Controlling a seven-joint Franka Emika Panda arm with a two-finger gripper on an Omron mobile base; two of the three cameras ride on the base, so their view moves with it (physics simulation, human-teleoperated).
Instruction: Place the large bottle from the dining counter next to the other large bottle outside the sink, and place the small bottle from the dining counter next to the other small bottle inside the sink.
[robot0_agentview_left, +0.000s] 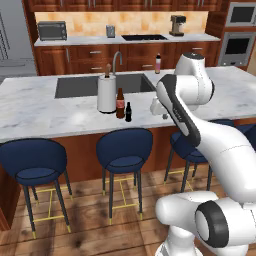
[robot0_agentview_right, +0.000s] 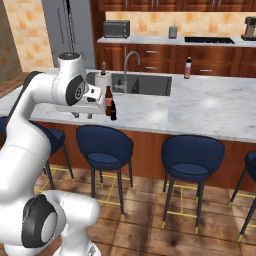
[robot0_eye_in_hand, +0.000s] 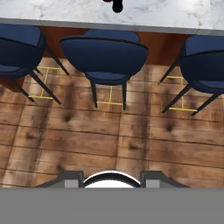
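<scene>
The large brown bottle (robot0_agentview_left: 120, 103) (robot0_agentview_right: 108, 99) with a red label stands on the marble dining counter (robot0_agentview_left: 45, 112) (robot0_agentview_right: 210, 107). The small black bottle (robot0_agentview_left: 128, 112) (robot0_agentview_right: 113, 111) (robot0_eye_in_hand: 117, 6) stands right beside it. The other large bottle (robot0_agentview_left: 158, 64) (robot0_agentview_right: 188, 68), pinkish with a dark cap, stands beyond the sink (robot0_agentview_left: 75, 86) (robot0_agentview_right: 150, 84). The other small bottle is hidden. My gripper (robot0_agentview_left: 162, 114) (robot0_agentview_right: 82, 115) hangs over the floor in front of the stools, well short of the counter and the two bottles. It points down, open and holding nothing.
A white paper towel roll (robot0_agentview_left: 106, 94) (robot0_agentview_right: 102, 81) stands just behind the brown bottle, by the chrome faucet (robot0_agentview_left: 116, 60) (robot0_agentview_right: 128, 62). Dark blue stools (robot0_agentview_left: 124, 146) (robot0_agentview_right: 104, 145) (robot0_eye_in_hand: 103, 51) line the counter's front. A wooden floor (robot0_eye_in_hand: 109, 135) lies below the hand.
</scene>
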